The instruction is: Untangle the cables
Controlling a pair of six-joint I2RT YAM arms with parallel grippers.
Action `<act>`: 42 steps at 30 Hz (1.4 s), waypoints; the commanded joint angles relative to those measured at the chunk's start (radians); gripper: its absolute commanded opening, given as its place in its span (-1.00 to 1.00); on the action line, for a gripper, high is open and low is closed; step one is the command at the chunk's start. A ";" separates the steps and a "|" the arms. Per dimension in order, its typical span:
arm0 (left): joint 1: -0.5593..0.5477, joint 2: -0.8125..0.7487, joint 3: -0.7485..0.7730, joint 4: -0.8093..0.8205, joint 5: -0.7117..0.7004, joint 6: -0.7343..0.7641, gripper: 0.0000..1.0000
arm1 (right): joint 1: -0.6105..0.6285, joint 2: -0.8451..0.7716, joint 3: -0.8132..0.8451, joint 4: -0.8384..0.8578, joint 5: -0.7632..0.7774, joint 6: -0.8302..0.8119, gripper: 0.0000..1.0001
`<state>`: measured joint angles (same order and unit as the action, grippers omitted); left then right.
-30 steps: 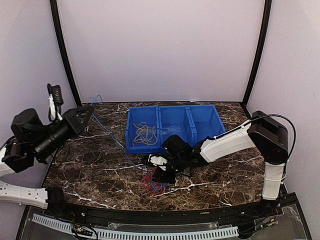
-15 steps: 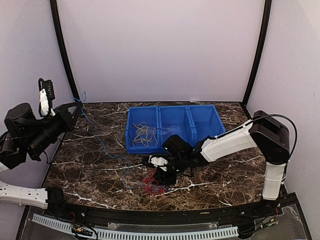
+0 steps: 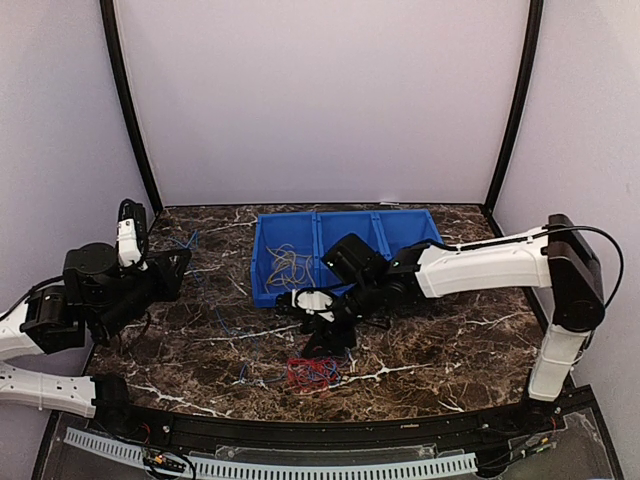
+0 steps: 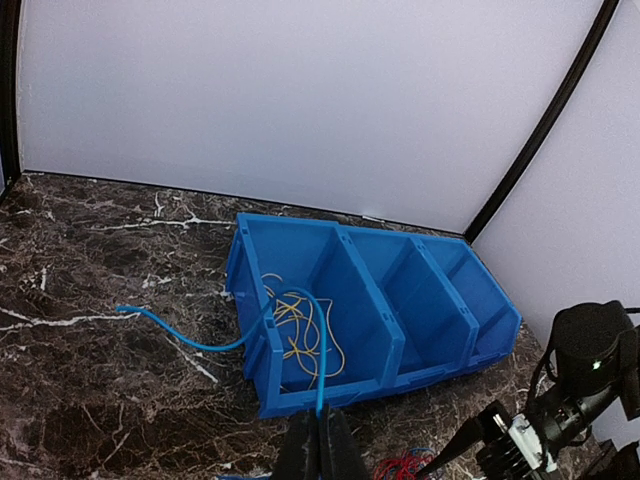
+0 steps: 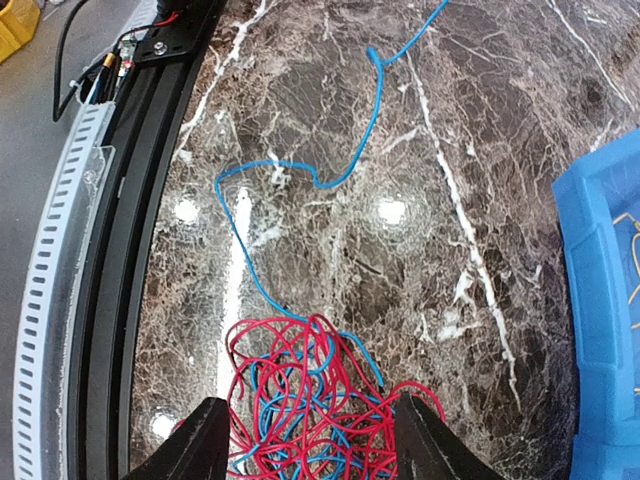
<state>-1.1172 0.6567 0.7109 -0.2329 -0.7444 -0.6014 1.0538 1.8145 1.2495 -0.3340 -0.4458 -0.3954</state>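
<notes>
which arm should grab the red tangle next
Right. Its gripper hangs open straight above the red and blue tangle, fingers on either side of it. The left gripper is busy: it is shut on the blue cable and sits far off to the left.

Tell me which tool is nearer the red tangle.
Right. The right tool hangs open just over the tangle; the left tool is well away on the left, shut on the blue cable.
</notes>
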 commanded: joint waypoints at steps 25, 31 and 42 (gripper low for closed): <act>0.002 -0.062 -0.094 -0.045 -0.008 -0.113 -1.00 | 0.236 0.295 0.437 -0.173 0.030 -0.071 -1.00; 0.002 -0.076 -0.112 -0.049 -0.028 -0.112 -1.00 | 0.214 0.121 0.598 -0.276 -0.236 -0.055 -1.00; 0.002 -0.052 -0.120 -0.022 -0.024 -0.113 -1.00 | 0.169 0.062 0.481 -0.214 -0.146 -0.035 -0.42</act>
<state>-1.1172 0.5953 0.6029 -0.2638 -0.7528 -0.7116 1.2110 1.7863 1.8637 -0.5537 -0.7532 -0.4286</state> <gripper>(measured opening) 0.008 0.168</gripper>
